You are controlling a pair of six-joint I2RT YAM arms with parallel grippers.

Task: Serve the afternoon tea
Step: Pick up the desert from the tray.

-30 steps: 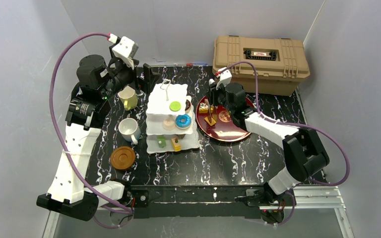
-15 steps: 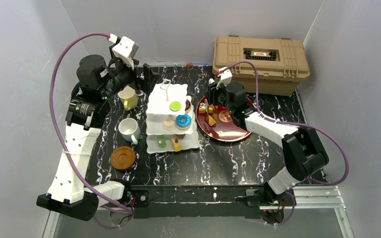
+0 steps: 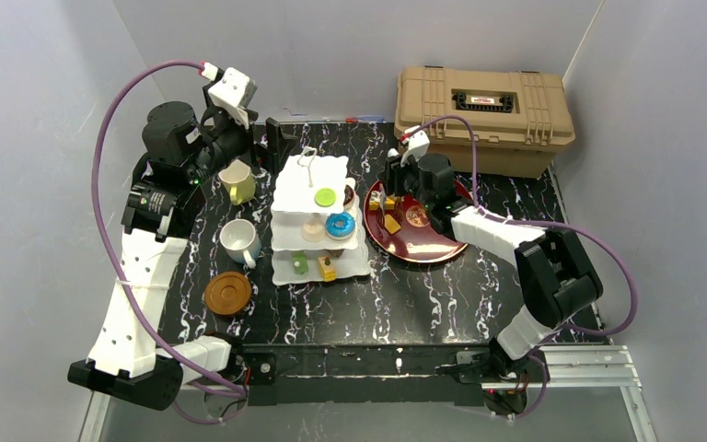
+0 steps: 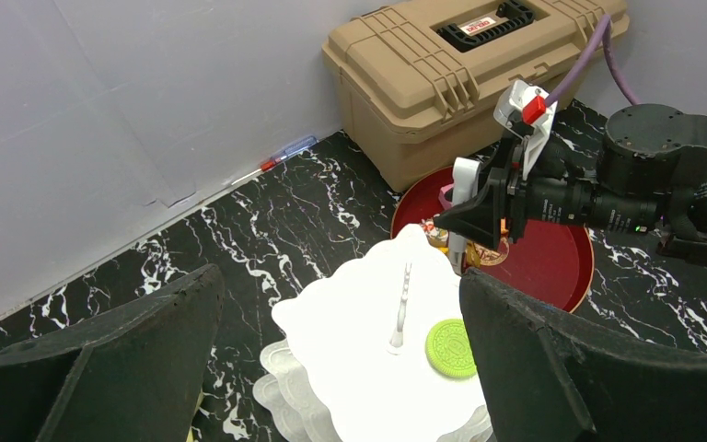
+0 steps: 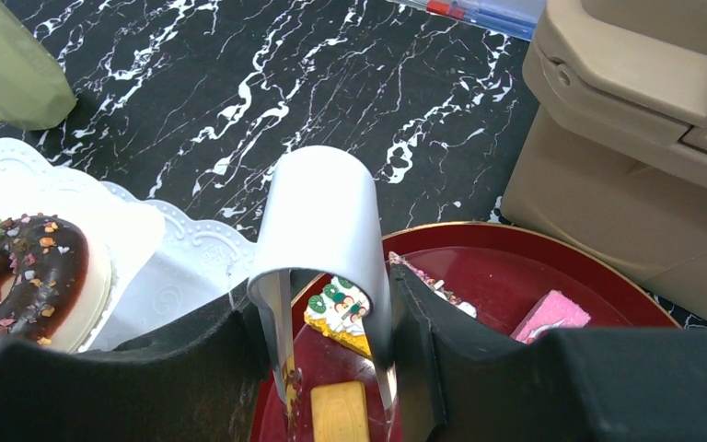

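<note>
Cake stand: overhead view; three tiers, between the mugs and the tray. Six pastries can be counted, and the upper tiers hide part of the lower ones.
Mugs: two, a white mug and a yellow-green mug, left of the stand; one coaster nearer.
Tray: right of the stand, its contents partly hidden under the right gripper.
Left gripper: left wrist view; jaws spread wide and empty above the stand's top tier, which holds one green biscuit; finger bases cropped.
Right gripper: right wrist view; jaws parted and holding white tongs, either side of one yellow wedge and one tan bar, the bar cut off by the frame edge. One chocolate doughnut, cropped; one pink cake.
</note>
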